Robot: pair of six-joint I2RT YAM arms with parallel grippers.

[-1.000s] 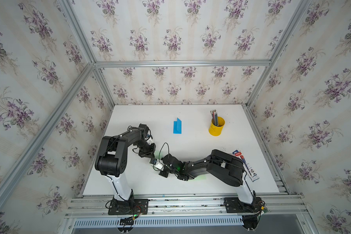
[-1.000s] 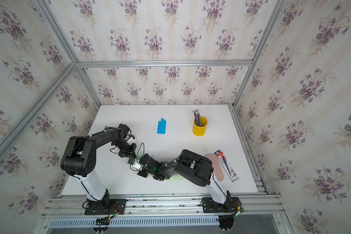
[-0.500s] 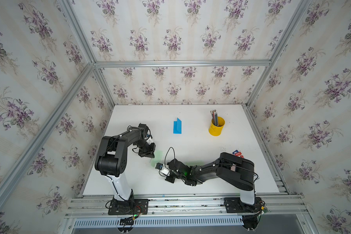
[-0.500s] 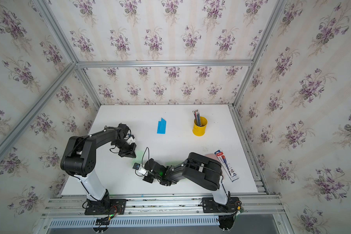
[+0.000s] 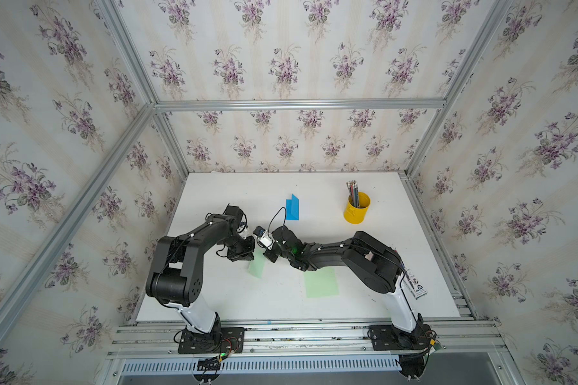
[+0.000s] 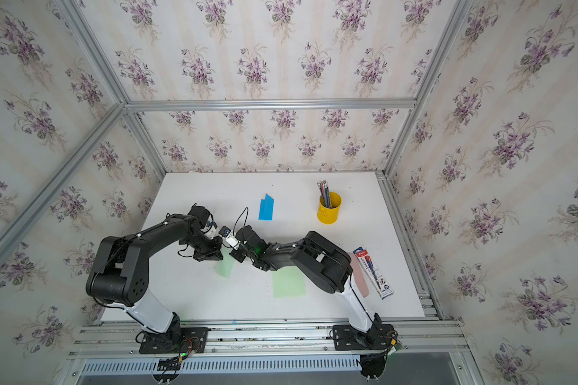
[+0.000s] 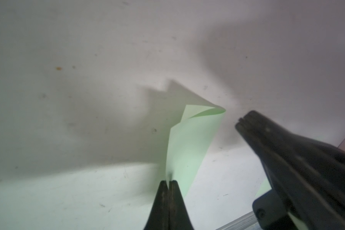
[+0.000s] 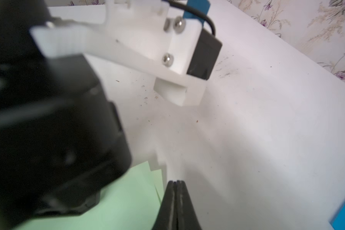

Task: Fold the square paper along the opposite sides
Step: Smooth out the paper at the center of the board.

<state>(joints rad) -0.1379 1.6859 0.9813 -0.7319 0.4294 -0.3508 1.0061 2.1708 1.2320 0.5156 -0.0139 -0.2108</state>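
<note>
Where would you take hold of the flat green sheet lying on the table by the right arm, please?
Probably at a near corner of the green sheet, coming in low from the front of the table. It lies flat with no raised edge to pinch from above, and the right arm hangs over its far edge. The right gripper, being shut, would have to open first.

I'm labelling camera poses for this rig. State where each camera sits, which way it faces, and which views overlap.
Top views: high overhead, looking down at the white table; both arms show whole, with left pincer and right pincer.
Left wrist: behind the left pincer, facing along it at the folded green paper it pinches; the right pincer intrudes.
Right wrist: behind the shut right pincer, facing the left arm's camera mount.
Shared: all show the folded green paper; each wrist view shows the opposite arm.
</note>
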